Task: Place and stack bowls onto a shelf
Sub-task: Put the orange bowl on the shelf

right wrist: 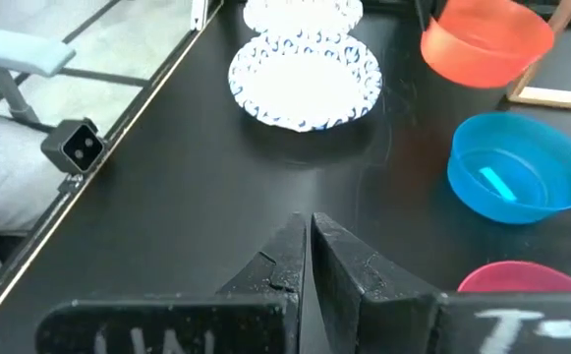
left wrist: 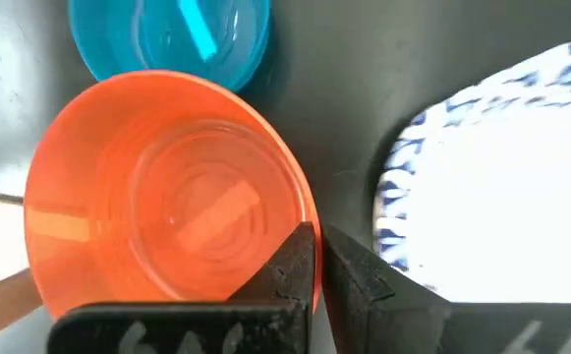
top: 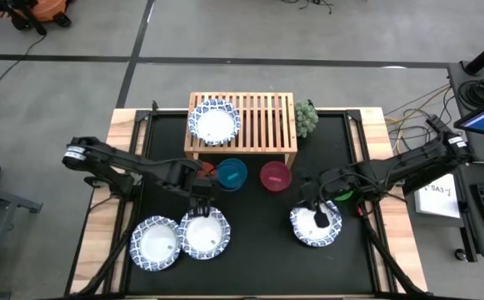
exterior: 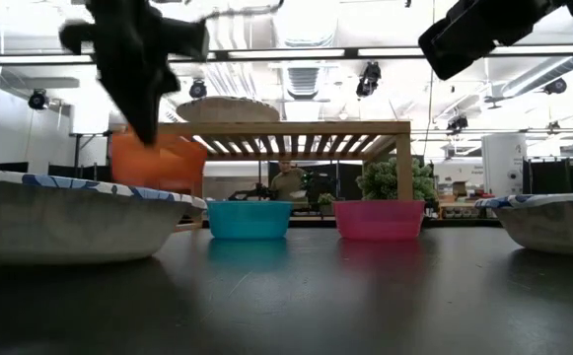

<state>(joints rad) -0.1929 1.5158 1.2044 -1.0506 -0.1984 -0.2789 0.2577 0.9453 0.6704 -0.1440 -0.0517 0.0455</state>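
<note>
- Shelf [top: 250, 127] at far edge of black mat [top: 258, 250]; one blue-rimmed white bowl [top: 214, 122] sits on its slats, left end. Looks empty.
- Red-orange bowl [left wrist: 167, 211] empty, lifted off mat just left of teal bowl [top: 231, 174], near shelf's front left leg.
- Teal bowl and magenta bowl [top: 275, 176] side by side on mat, in front of shelf; teal one shows only a light streak inside.
- Two patterned bowls [top: 182, 237] touching, front left of mat, both empty. Another patterned bowl [top: 316, 223] front right.
- Green bowl [top: 344, 197] mostly hidden under R arm.
- L gripper [left wrist: 316, 258] clamped on red-orange bowl's rim, arm reaching in from left.
- R gripper [right wrist: 308, 251] fingers pressed together, holding nothing, hanging over front-right bowl.
- Bumpy green object [top: 306, 117] beside shelf's right end.
- Wood table [top: 118, 125] under mat; grey floor w/ cables around.
</note>
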